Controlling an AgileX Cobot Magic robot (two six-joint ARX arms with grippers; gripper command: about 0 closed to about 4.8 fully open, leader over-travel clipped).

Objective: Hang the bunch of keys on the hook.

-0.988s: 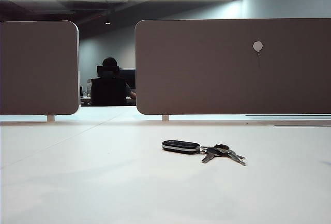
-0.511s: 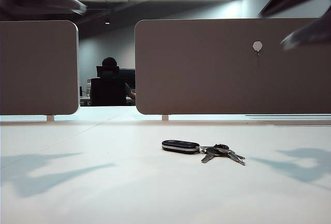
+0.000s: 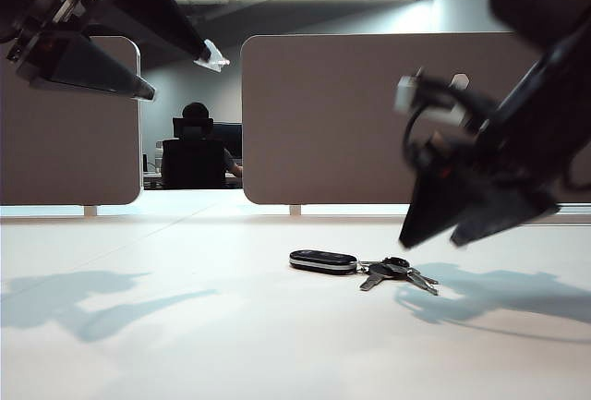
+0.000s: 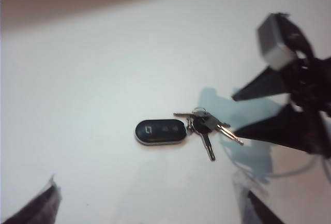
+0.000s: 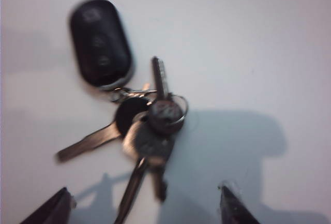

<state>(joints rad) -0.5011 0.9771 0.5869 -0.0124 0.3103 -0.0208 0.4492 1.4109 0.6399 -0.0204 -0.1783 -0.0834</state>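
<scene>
Right arm: reaches in from the upper right of the exterior view and angles steeply down toward the bench [image 3: 185, 345]. The right gripper [image 3: 457, 229] hangs low, its two dark fingers spread apart and empty; motion blur softens its outline. The bunch of keys [image 3: 362, 266] lies flat on the bench just below and slightly to the inner side of those fingertips, with a clear gap between them. In the right wrist view the bunch of keys [image 5: 124, 105] sits ahead of the right gripper [image 5: 142, 206], roughly centred between the two fingertips [image 5: 235, 208], black fob farthest away, keys fanned toward the gripper.

Left arm: held high at the upper left of the exterior view, left gripper [image 3: 180, 72] raised well above the bench, fingers wide apart and holding nothing. The keys lie well below and far off to its inner side. The left wrist view shows the bunch of keys [image 4: 178, 131] on the bench well ahead of the left gripper [image 4: 150, 211], with the right gripper [image 4: 235, 113] beside the key end.

The hook [image 3: 459, 81] sits on the divider panel [image 3: 323, 114], behind and above the right gripper, largely masked by that arm; its lower part probably cannot be read.
</scene>
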